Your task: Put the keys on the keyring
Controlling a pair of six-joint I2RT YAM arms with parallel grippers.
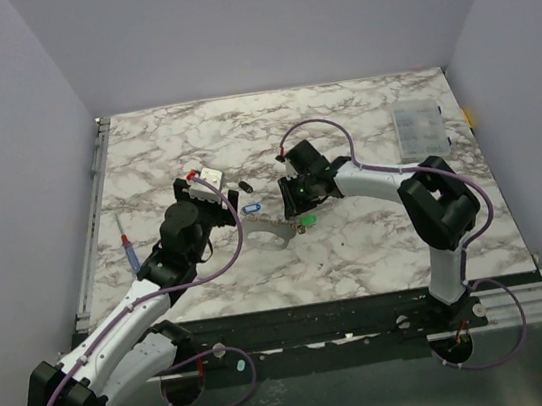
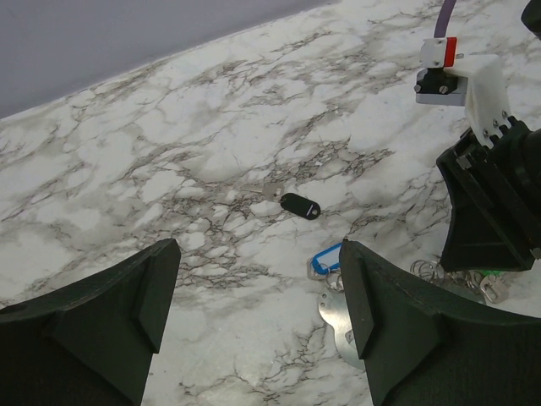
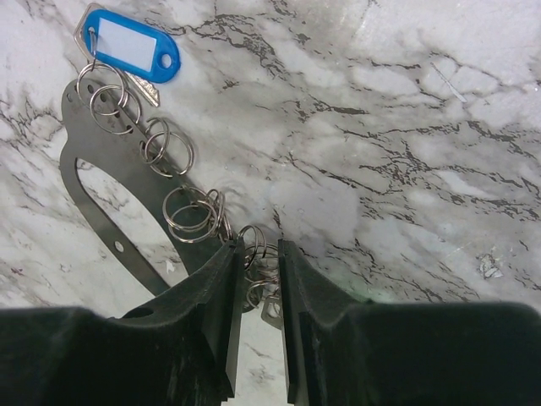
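Note:
The keyring (image 3: 184, 211) is a chain of thin silvery rings lying along a flat metal plate (image 3: 101, 173). The blue key (image 3: 131, 42) sits at the chain's far end. In the top view the green key (image 1: 306, 220) lies just below my right gripper (image 1: 300, 204); the right wrist view hides it. My right gripper (image 3: 258, 245) is down on the table, its jaws drawn narrow around the nearest rings. My left gripper (image 2: 258, 254) hovers wide open and holds nothing, with the blue key (image 2: 325, 260) just beside its right finger (image 2: 397, 321).
A black key (image 2: 300, 205) lies beyond the blue key. A blue-and-red pen-like tool (image 1: 129, 251) rests near the table's left edge. A clear compartment box (image 1: 420, 126) stands at the back right. The two grippers are close together mid-table.

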